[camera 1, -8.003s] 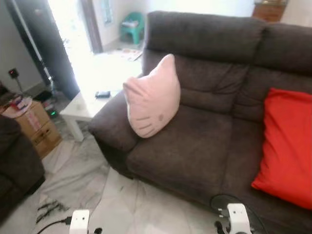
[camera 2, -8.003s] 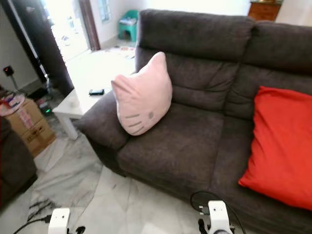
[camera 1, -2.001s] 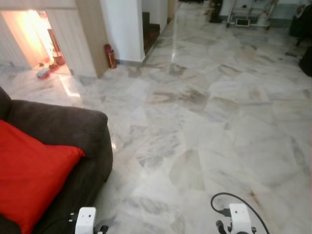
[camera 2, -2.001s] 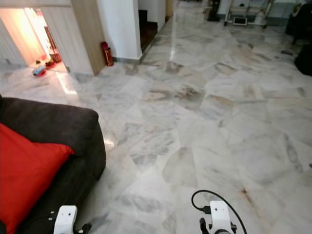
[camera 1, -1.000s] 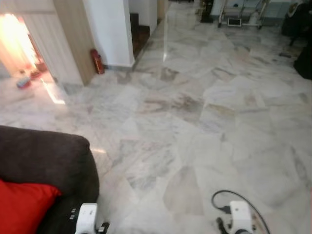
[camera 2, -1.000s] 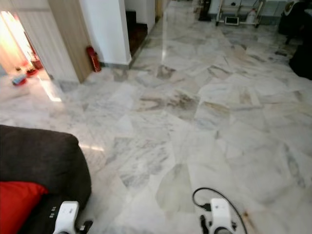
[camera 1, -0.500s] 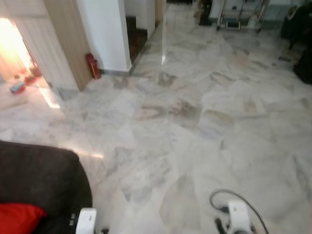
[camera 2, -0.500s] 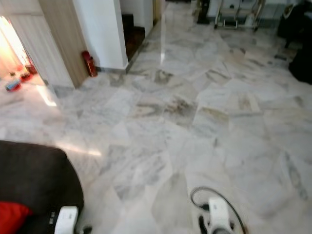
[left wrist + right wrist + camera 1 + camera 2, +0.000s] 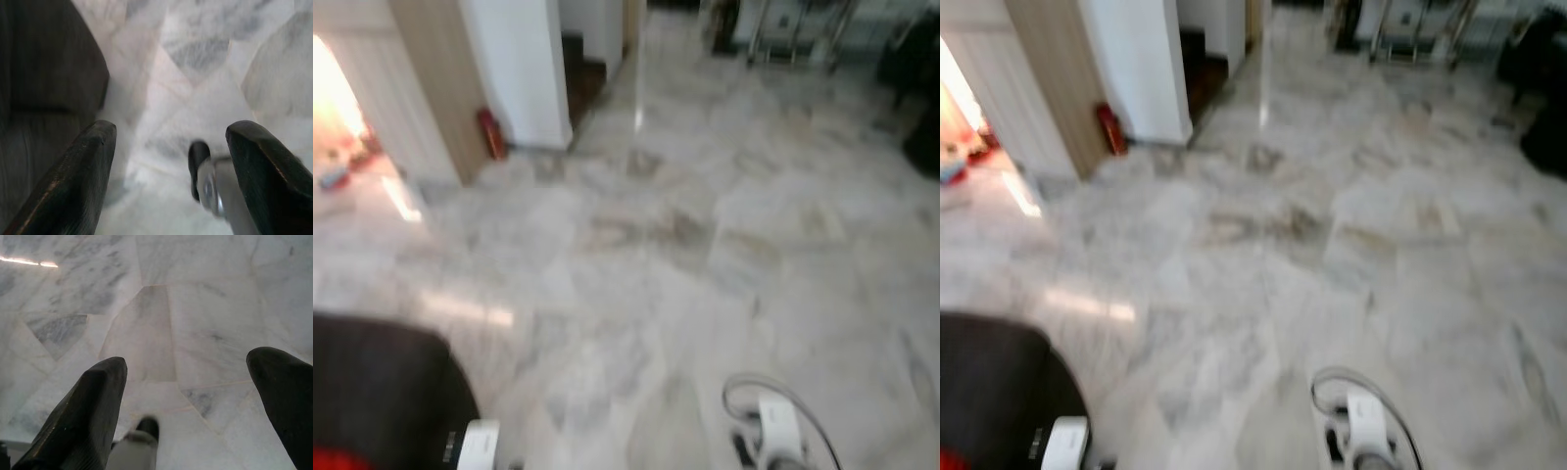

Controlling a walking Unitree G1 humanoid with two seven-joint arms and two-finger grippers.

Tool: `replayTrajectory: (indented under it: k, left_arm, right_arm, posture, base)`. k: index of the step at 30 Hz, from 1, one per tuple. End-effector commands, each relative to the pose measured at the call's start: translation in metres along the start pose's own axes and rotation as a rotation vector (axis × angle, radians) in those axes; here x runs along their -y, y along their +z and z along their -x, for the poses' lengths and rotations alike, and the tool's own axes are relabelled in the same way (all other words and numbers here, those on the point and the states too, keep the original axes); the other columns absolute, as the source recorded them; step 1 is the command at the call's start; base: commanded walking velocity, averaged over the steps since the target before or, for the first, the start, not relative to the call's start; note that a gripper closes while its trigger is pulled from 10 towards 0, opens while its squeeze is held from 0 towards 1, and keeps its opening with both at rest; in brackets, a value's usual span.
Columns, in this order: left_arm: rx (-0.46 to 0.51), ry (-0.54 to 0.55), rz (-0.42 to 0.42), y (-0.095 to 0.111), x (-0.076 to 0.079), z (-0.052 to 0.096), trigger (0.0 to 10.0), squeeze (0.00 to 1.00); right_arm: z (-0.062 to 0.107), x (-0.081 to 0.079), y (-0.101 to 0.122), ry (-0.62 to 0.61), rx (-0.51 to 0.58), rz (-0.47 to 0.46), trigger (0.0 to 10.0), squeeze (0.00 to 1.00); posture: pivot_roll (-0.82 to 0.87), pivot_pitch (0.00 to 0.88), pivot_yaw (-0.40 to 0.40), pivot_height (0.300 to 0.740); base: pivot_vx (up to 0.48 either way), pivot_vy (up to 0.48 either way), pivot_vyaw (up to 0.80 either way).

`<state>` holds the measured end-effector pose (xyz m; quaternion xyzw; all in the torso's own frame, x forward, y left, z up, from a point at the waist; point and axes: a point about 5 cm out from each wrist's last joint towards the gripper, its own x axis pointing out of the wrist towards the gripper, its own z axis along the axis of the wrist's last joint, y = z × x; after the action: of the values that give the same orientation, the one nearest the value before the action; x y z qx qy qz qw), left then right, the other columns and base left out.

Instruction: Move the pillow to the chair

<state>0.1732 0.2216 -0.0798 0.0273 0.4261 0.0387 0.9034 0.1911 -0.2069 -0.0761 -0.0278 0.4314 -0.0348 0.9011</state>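
The eye views are blurred. The dark grey sofa arm (image 9: 382, 392) sits at the bottom left, with a sliver of a red pillow (image 9: 328, 460) in the corner. My two arms hang low, the left wrist (image 9: 475, 446) beside the sofa arm and the right wrist (image 9: 778, 431) over the marble floor (image 9: 685, 245). The left gripper (image 9: 168, 171) is open with nothing between its fingers (image 9: 73, 186), the sofa's dark fabric (image 9: 44, 73) to one side. The right gripper (image 9: 188, 401) is open and empty above floor tiles.
A white pillar (image 9: 514, 69) and a wooden panel (image 9: 426, 88) stand at the far left, with a red fire extinguisher (image 9: 489, 132) at their foot. Dark steps (image 9: 579, 69) lie behind. A metal rack (image 9: 793, 29) and a dark object (image 9: 925, 137) sit at the far right.
The camera has kept swinging away from the sofa. The sofa arm and red pillow have slid further into the lower left corner, and the picture has blurred. Both grippers stay open.
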Motion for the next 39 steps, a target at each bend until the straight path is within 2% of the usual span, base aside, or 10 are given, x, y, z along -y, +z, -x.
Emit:
replayTrajectory:
  k: [1,13,28,39]
  left_arm:
    - [-0.02,-0.01,0.01,-0.0056,0.0038,0.0009,10.0,0.0]
    - [-0.027,-0.004,0.005,-0.0036,0.0033,0.0,10.0,0.0]
    - [-0.03,-0.015,0.007,-0.0045,0.0117,-0.0006,10.0,0.0]
    - [-0.03,-0.011,0.009,-0.0039,0.0068,-0.0004,10.0,0.0]
  right_arm:
    - [0.0015,0.0096,-0.0036,-0.027,-0.011,-0.006,10.0,0.0]
    - [0.0009,0.0082,-0.0016,-0.026,-0.007,-0.011,10.0,0.0]
    - [0.0012,0.0087,-0.0029,-0.023,-0.012,-0.009,10.0,0.0]
    - [0.001,0.0083,-0.0025,-0.02,-0.013,-0.006,10.0,0.0]
  posture:
    - [0.05,0.0,0.026,0.74]
    - [0.06,0.0,0.026,0.74]
    - [0.06,0.0,0.021,0.74]
    - [0.06,0.0,0.019,0.74]
  base:
    - [0.262,0.0,0.0]
    - [0.26,0.0,0.0]
    - [0.262,0.0,0.0]
    - [0.262,0.0,0.0]
